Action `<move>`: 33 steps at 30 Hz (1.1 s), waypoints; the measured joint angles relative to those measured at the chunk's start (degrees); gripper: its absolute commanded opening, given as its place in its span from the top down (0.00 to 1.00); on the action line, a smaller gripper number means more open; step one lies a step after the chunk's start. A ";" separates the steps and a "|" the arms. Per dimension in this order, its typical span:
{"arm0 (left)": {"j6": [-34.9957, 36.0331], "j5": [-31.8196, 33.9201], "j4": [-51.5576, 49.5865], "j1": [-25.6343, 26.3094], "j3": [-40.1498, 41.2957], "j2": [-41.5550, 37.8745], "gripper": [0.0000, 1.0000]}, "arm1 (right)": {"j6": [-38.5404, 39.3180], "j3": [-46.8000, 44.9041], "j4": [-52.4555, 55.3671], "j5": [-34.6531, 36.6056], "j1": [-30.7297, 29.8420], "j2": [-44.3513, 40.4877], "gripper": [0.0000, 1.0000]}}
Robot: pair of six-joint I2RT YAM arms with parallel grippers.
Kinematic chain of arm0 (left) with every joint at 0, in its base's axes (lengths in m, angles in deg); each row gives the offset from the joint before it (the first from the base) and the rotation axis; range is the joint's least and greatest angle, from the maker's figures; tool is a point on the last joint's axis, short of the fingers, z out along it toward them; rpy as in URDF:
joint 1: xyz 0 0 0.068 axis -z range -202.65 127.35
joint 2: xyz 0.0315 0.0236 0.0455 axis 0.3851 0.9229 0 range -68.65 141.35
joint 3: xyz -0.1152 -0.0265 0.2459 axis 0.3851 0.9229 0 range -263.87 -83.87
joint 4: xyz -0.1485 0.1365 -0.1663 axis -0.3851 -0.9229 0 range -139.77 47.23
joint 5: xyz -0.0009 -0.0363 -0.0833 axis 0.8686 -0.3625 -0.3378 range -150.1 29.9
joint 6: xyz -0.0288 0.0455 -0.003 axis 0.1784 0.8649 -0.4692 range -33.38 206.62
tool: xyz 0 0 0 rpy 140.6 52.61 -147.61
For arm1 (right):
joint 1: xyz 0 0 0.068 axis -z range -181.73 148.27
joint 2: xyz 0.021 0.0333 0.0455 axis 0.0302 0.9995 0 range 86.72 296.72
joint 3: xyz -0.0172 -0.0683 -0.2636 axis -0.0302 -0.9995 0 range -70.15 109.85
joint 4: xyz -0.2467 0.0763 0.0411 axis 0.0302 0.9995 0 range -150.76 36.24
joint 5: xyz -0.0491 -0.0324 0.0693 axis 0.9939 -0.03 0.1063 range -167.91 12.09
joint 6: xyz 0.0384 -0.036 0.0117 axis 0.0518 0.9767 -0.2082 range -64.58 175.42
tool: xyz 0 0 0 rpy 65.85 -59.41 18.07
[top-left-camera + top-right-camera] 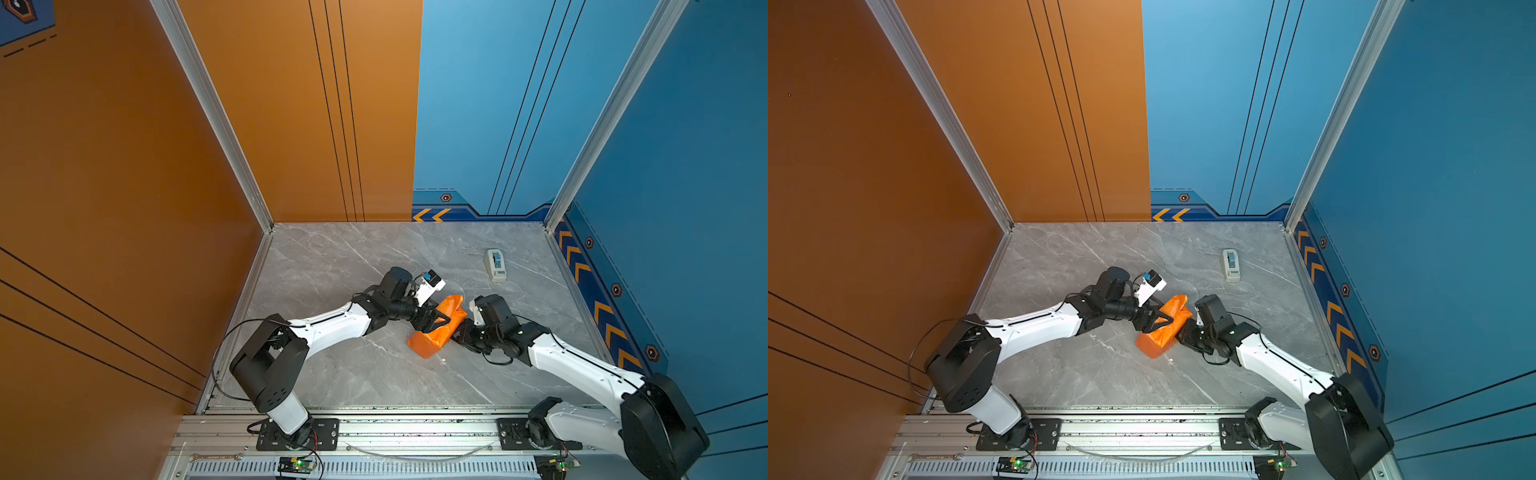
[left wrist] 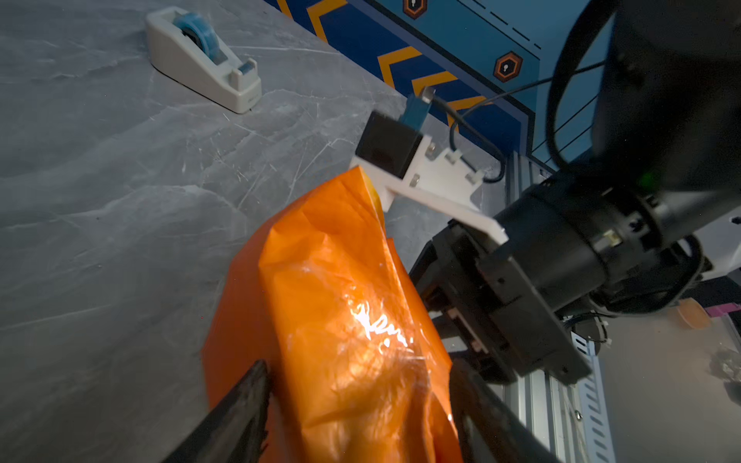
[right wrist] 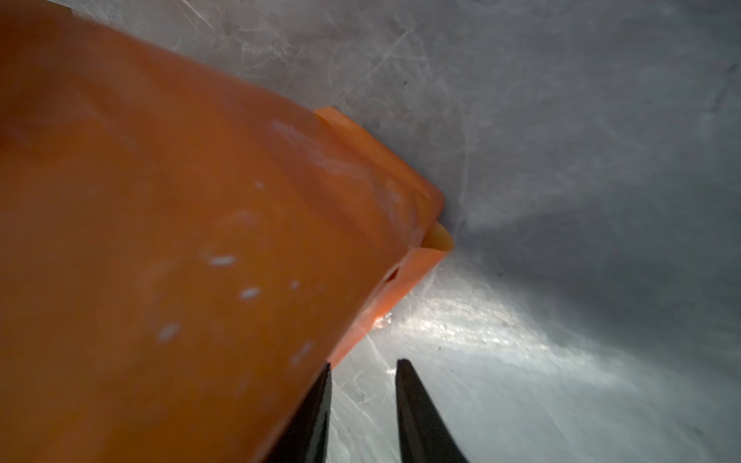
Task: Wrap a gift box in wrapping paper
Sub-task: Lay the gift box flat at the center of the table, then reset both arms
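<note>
Orange bundle mid-bench, both arms at it.

The wrapping paper (image 1: 432, 332) (image 2: 341, 320), orange face out and creased, sat bunched into a boxy bundle near the middle of the bench (image 1: 353, 374), between the two arms (gift box could not be seen; a sliver of pale yellow showed at one fold). The left jaws stood wide apart astride the bundle's far-left end, with no clear pinch. The right jaws were narrowly parted at its near-right edge, nothing between them, one tip just beside the paper. The tape dispenser (image 1: 495, 265) lay far right, well apart.
</note>
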 measured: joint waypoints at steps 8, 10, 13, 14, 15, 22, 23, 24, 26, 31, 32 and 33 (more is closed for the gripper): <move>7.72 5.40 -6.21 4.11 -0.15 -4.28 0.29 | -0.17 -0.48 -10.03 0.09 1.70 4.81 0.65; 9.55 6.38 -8.22 6.40 -0.15 -3.30 0.28 | -0.13 -1.95 -10.58 0.48 4.63 3.26 0.63; 11.52 7.65 -10.84 8.83 -0.15 -1.36 0.27 | 0.28 -5.97 -5.92 1.60 9.57 -3.13 0.61; 11.61 8.02 -11.39 9.07 -0.15 -1.05 0.26 | 0.48 -6.95 -2.71 2.43 10.80 -6.47 0.60; 11.56 8.44 -11.78 9.07 -0.15 -1.01 0.24 | 0.79 -7.54 1.07 3.13 11.72 -10.67 0.59; 8.07 11.54 -10.21 3.43 -0.24 -4.04 0.18 | 2.95 -5.75 11.30 6.23 12.66 -32.92 0.52; 6.95 12.79 -8.98 1.57 -0.07 -4.96 0.16 | 4.13 -5.05 11.43 7.34 12.66 -33.14 0.51; 6.03 14.05 -7.52 -0.02 0.55 -5.95 0.16 | 5.57 -4.39 11.58 8.72 12.66 -33.00 0.50; 3.96 18.25 -3.72 -4.74 3.78 -9.97 0.15 | 9.64 -3.02 11.67 12.50 12.92 -31.93 0.33; 2.40 33.24 2.34 -14.25 14.12 -20.96 0.02 | 22.01 -1.90 8.37 21.81 16.92 -27.67 0.00; 2.80 36.74 3.19 -15.50 16.04 -22.77 0.02 | 24.55 -1.95 6.97 23.06 18.29 -26.77 0.00; 3.45 40.02 4.02 -16.61 17.77 -24.09 0.02 | 26.67 -2.19 5.22 23.74 19.74 -26.10 0.00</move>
